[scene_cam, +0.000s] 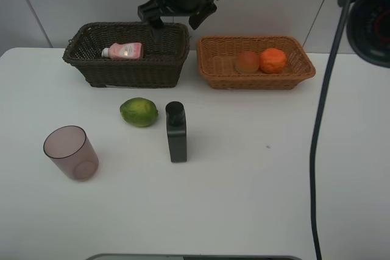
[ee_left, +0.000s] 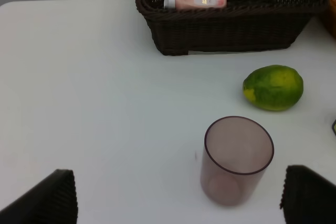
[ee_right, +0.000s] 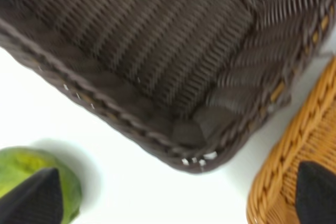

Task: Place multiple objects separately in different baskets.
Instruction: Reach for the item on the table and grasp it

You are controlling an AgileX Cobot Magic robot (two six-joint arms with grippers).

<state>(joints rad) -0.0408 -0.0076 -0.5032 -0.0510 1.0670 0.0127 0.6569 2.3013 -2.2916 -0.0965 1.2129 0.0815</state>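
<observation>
"What's there from up high?"
"The pink bottle (scene_cam: 124, 50) lies in the dark basket (scene_cam: 122, 68). The peach (scene_cam: 247, 61) and orange (scene_cam: 272, 60) sit side by side in the tan basket (scene_cam: 256, 81). The green fruit (scene_cam: 139, 112), black bottle (scene_cam: 177, 133) and cup (scene_cam: 70, 152) are on the surface (scene_cam: 256, 181). The right hand (scene_cam: 177, 16) hangs spread wide over the dark basket."
"Left wrist?"
"The left hand (ee_left: 178, 200) is spread wide, with the cup near it."
"Right wrist?"
"Wide too, over the dark basket's corner."

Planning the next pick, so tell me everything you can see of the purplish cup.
The purplish cup looks like translucent plastic, smooth-walled, narrowing slightly toward its base. It stands upright, mouth up, apparently empty, at the front left of the white table, apart from the green fruit and black bottle. Only the table touches it.
</observation>
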